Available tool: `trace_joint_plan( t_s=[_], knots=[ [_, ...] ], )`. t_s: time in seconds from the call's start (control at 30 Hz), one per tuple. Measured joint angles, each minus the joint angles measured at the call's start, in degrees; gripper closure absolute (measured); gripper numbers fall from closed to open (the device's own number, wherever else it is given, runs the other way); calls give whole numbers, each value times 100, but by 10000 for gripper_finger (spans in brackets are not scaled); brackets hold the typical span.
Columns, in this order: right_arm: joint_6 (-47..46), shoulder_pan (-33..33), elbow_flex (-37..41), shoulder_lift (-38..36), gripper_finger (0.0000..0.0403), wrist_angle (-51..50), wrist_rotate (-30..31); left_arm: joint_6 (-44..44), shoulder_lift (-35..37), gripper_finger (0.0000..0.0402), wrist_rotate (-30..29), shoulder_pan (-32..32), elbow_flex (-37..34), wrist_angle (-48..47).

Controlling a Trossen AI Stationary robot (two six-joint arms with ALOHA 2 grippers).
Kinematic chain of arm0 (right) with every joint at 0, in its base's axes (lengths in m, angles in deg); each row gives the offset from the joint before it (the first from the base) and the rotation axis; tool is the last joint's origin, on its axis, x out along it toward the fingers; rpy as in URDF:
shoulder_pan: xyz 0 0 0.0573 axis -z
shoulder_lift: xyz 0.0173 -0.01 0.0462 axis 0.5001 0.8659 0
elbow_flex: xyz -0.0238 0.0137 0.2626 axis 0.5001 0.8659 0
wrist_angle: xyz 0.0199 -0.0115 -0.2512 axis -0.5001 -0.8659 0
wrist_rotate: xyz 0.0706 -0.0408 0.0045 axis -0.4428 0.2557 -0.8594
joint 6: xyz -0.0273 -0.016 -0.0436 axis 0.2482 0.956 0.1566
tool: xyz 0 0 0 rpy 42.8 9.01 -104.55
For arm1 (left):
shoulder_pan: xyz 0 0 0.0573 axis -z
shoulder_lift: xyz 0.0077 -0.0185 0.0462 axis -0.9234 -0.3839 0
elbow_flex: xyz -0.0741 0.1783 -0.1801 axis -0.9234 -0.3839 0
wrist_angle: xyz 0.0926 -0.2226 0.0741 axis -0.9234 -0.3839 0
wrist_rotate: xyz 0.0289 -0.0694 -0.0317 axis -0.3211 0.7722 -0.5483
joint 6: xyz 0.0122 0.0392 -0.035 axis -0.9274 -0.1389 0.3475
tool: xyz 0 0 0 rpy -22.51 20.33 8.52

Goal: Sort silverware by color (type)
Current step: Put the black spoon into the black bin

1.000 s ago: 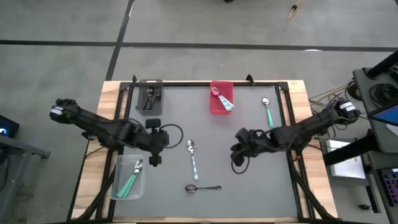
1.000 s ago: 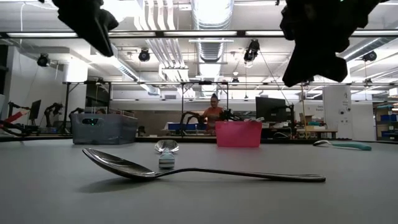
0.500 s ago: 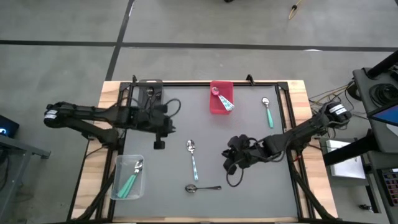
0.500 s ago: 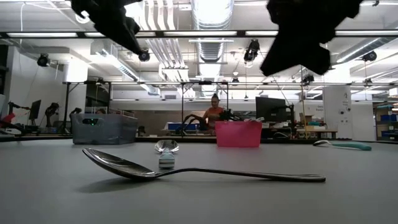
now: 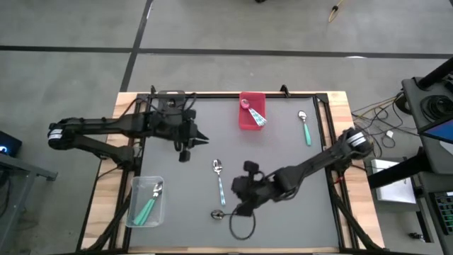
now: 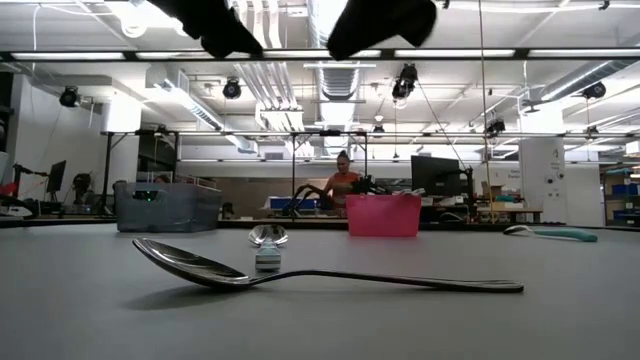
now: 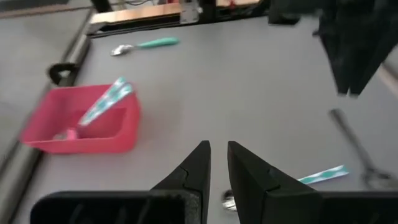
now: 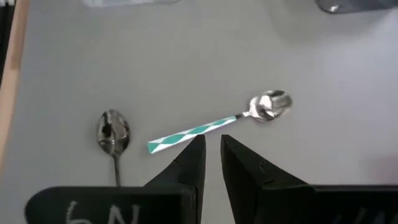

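The grey table (image 5: 283, 163) carries a red bin (image 5: 250, 112) at its far edge, and everything else sits around it: the left gripper (image 5: 190, 142) hangs just left of the bin, fingers nearly together and empty, while the right gripper (image 5: 241, 198) hovers well in front of it, fingers also drawn close, holding nothing. A patterned-handle spoon (image 5: 220, 180) lies in front of the bin, a dark spoon (image 5: 231, 214) farther forward — a teal spoon (image 5: 305, 127) rests to the bin's right.
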Motion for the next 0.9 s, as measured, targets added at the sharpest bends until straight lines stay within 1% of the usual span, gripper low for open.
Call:
trace_joint_plan(
  t_s=[0.13,0.23,0.37,0.5,0.63,0.83,0.9],
  knots=[
    [347,-151,-801,535,360,-559,-44,912,93,365,99,71,-153,120],
    [407,-256,-1291,906,360,-905,-242,1463,252,365,100,172,-529,510],
    [399,-430,-1795,1355,360,-1186,-423,1830,566,365,172,403,-1202,1256],
    [241,-605,-2280,1758,360,-1481,-437,2221,955,365,166,657,-1855,1849],
    [93,-734,-2728,2168,360,-1769,-437,2502,1292,365,161,921,-2477,2701],
    [-342,-817,-3142,2748,360,-1921,-435,2816,1501,365,154,1269,-3131,4028],
    [-480,-820,-3198,2894,359,-1934,-430,2851,1545,365,152,1374,-3294,4265]
  ],
)
